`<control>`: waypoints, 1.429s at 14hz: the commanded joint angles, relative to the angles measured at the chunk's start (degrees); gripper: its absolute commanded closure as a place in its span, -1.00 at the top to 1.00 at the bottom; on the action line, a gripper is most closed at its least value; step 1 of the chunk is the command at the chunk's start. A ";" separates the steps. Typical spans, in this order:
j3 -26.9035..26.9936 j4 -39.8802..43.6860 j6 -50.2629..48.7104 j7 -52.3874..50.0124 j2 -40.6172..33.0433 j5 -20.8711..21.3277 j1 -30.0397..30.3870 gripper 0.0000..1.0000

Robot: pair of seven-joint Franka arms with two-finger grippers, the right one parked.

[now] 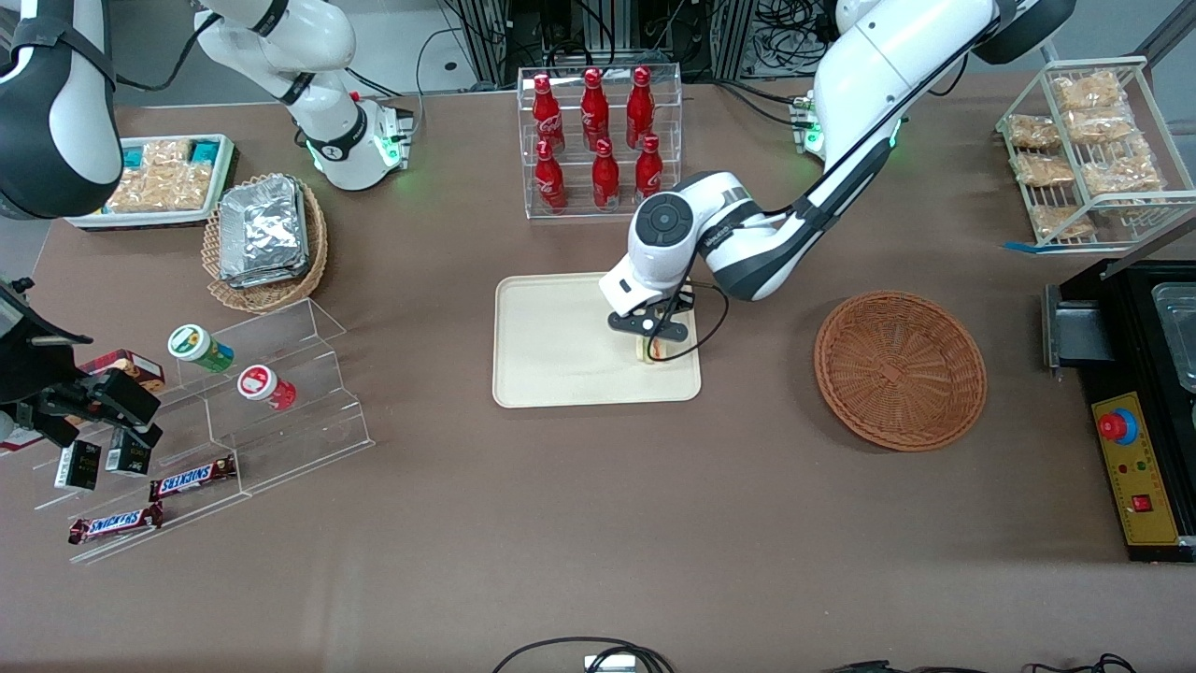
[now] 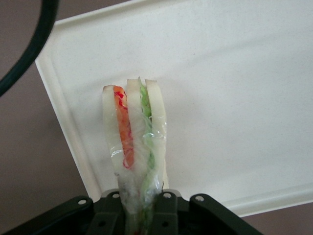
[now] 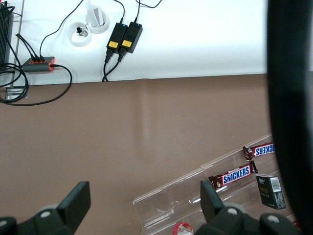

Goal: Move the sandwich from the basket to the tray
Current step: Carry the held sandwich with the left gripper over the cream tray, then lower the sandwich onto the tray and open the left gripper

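The sandwich (image 1: 655, 351) is a plastic-wrapped wedge of pale bread with red, orange and green filling (image 2: 134, 132). My gripper (image 1: 651, 342) is shut on it, the black fingers pinching its wrapped end (image 2: 142, 208). It hangs low over the cream-beige tray (image 1: 561, 336), close to the tray's edge that faces the basket; I cannot tell whether it touches the tray floor (image 2: 234, 98). The reddish-brown wicker basket (image 1: 900, 369) lies beside the tray, toward the working arm's end of the table, with nothing in it.
A clear rack of red bottles (image 1: 598, 140) stands farther from the front camera than the tray. A tan basket of foil packets (image 1: 264, 238), a white snack tray (image 1: 159, 178) and acrylic steps with Snickers bars (image 1: 234, 411) lie toward the parked arm's end. A wire rack (image 1: 1089, 150) and a black machine (image 1: 1135, 402) stand at the working arm's end.
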 commanded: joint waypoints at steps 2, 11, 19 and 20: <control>0.59 1.65 -0.12 -3.55 2.34 3.20 -1.62 -0.82; 0.59 2.61 -0.91 -6.80 3.57 5.22 -2.07 0.92; 2.61 15.52 -12.41 -7.24 2.87 2.76 1.70 0.98; 2.52 16.76 -14.78 -7.07 2.17 2.76 3.28 0.98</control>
